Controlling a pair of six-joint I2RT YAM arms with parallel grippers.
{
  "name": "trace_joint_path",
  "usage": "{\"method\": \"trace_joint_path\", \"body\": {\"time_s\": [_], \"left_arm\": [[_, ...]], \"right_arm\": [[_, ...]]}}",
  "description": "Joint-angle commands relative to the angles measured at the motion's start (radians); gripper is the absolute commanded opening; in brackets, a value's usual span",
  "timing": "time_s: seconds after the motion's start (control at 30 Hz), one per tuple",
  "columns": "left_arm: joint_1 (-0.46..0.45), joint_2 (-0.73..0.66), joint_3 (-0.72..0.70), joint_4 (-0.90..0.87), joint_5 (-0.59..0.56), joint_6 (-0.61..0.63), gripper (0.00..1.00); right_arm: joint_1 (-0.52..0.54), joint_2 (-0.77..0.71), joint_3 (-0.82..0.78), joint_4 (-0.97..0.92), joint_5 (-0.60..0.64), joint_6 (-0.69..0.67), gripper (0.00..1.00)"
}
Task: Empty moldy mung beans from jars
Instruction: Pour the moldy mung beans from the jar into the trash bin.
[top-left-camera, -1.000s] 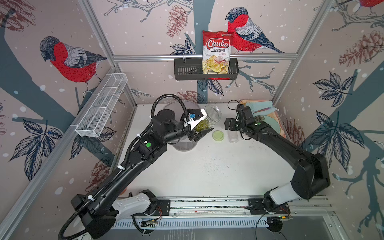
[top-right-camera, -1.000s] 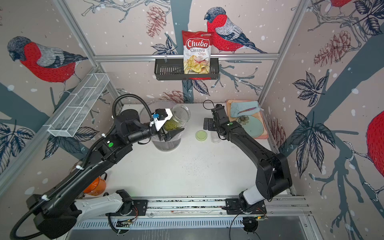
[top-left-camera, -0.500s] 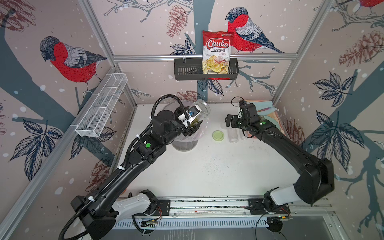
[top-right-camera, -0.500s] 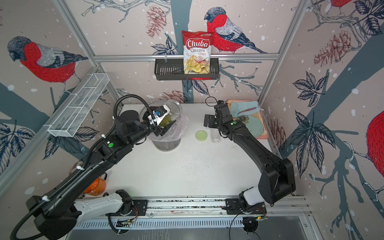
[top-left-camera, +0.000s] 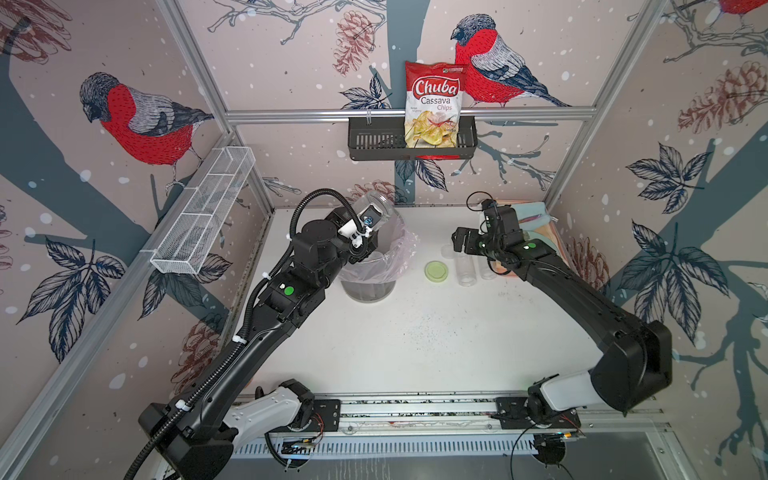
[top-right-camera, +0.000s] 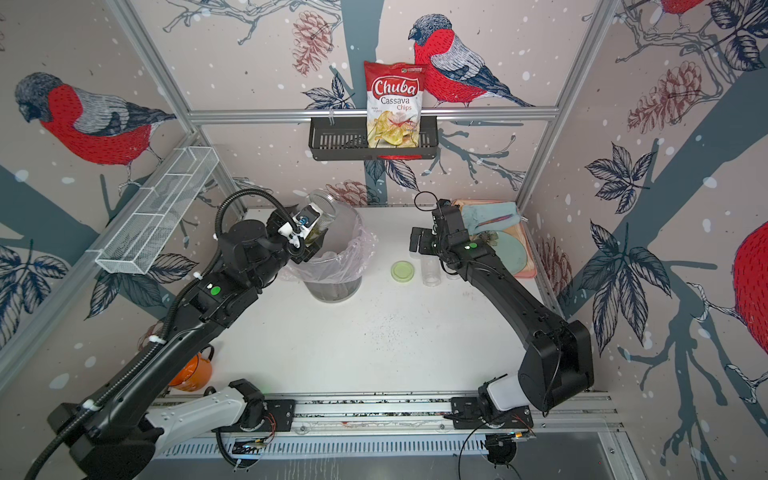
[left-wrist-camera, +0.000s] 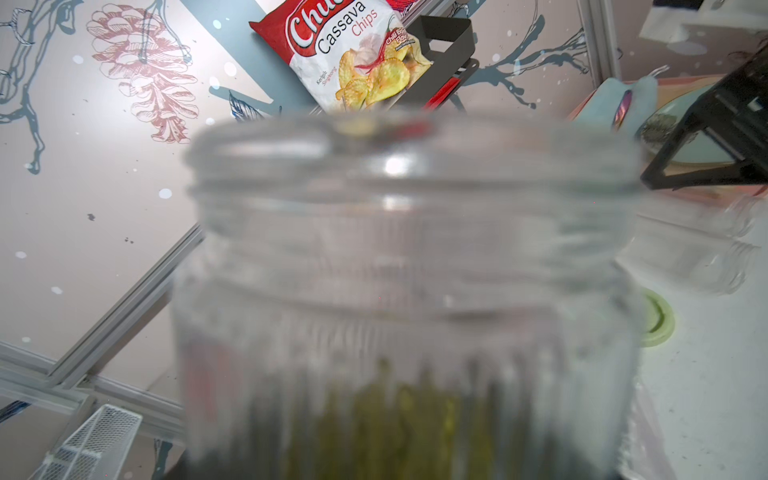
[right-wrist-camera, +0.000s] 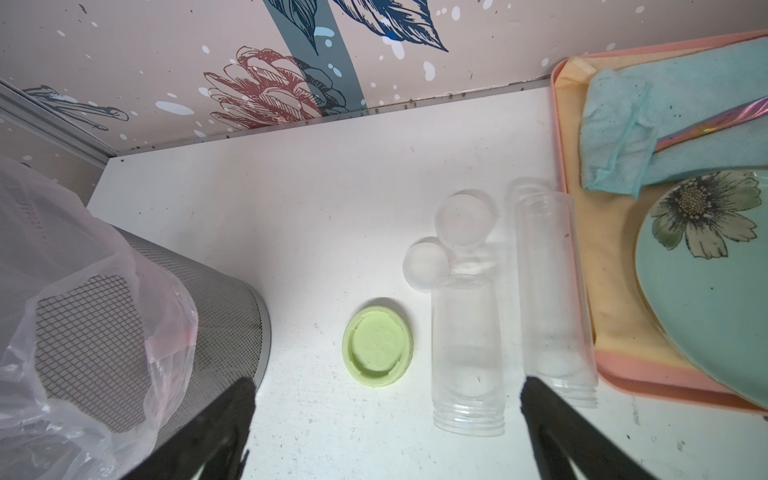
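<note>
Left claw (top-right-camera: 311, 227) grips the wide glass jar (top-right-camera: 323, 210), tilted, with the lined bin (top-right-camera: 332, 291) just below. Mung beans (left-wrist-camera: 395, 415) sit in its base, so this one looks unpoured. Right claw (top-left-camera: 458, 243) gapes wide, holding nothing; beneath it sit a green lid (right-wrist-camera: 377, 347), a short jar (right-wrist-camera: 467, 353) and a tall tube (right-wrist-camera: 552, 299) — both look empty, done.

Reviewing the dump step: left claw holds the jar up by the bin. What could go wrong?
Mung beans sit low in the jar, its mouth angled up toward the back wall; tipping may spill some past the bin.
The open right claw hangs near the empty tubes lying on their sides; a low sweep could roll them.
</note>
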Motion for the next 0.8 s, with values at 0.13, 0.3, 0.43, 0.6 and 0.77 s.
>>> {"method": "trace_joint_path", "body": {"time_s": [0.13, 0.3, 0.43, 0.6, 0.77], "left_arm": [[0.049, -0.045, -0.01, 0.103, -0.04, 0.059, 0.0], [0.066, -0.056, -0.023, 0.102, -0.087, 0.11, 0.0], [0.071, -0.057, -0.022, 0.099, -0.135, 0.173, 0.0], [0.079, -0.057, -0.025, 0.085, -0.177, 0.211, 0.0], [0.078, -0.064, -0.056, 0.079, -0.226, 0.264, 0.0]], "right_arm": [[-0.02, -0.005, 0.016, 0.005, -0.028, -0.024, 0.99], [-0.034, -0.008, 0.014, 0.009, -0.044, -0.027, 1.0], [-0.04, -0.006, 0.007, 0.015, -0.053, -0.027, 0.99], [-0.044, 0.004, 0.014, 0.021, -0.066, -0.024, 1.0], [-0.045, 0.009, 0.016, 0.027, -0.083, -0.017, 0.99]]}}
